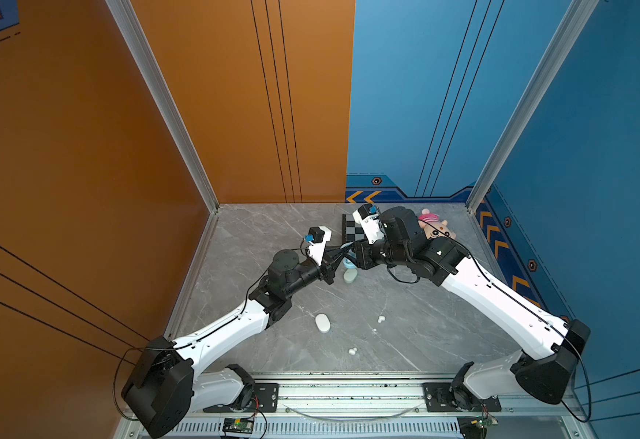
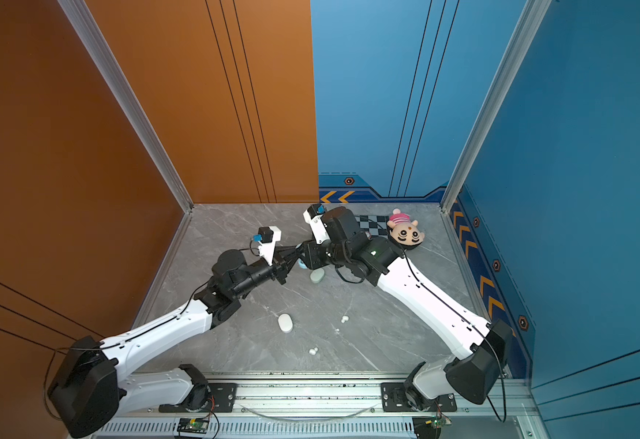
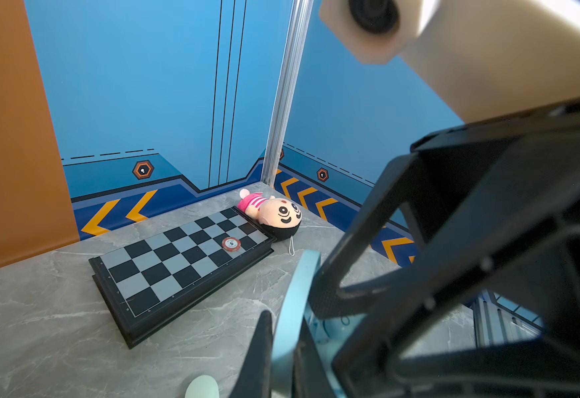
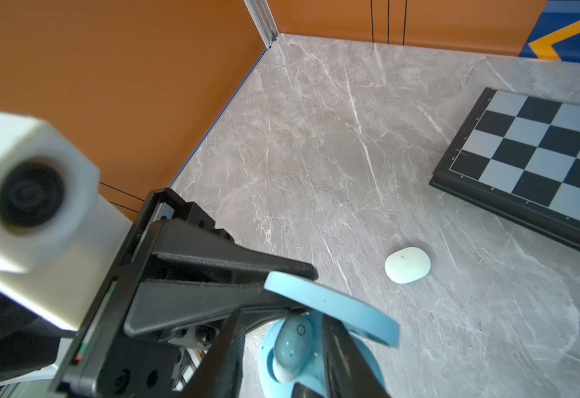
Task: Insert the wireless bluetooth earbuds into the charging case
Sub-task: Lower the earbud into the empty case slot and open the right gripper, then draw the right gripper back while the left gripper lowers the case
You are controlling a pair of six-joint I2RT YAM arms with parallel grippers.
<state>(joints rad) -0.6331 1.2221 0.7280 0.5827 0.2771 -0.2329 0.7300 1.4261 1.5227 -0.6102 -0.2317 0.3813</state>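
A light blue charging case [image 4: 367, 361] is held open in the air above the middle of the table, and in both top views it is mostly hidden under the two grippers [image 1: 346, 261]. My left gripper [image 3: 286, 322] is shut on its raised lid [image 3: 297, 293]. A light blue earbud [image 4: 292, 344] sits in the case's well. My right gripper [image 4: 283, 330] straddles that earbud with its jaws apart, and a gap shows on one side. Two pale earbud pairs [image 1: 380, 319] [image 1: 353, 351] lie loose nearer the front. A closed mint case [image 4: 407, 264] lies below the blue one.
A closed white case [image 1: 323, 323] lies front left of the middle. A folded chessboard [image 3: 185, 262] with a red chip [image 3: 231, 244] on it lies at the back. A plush doll [image 3: 271, 213] lies against the board's end, in the back right corner. Walls close in the back and both sides.
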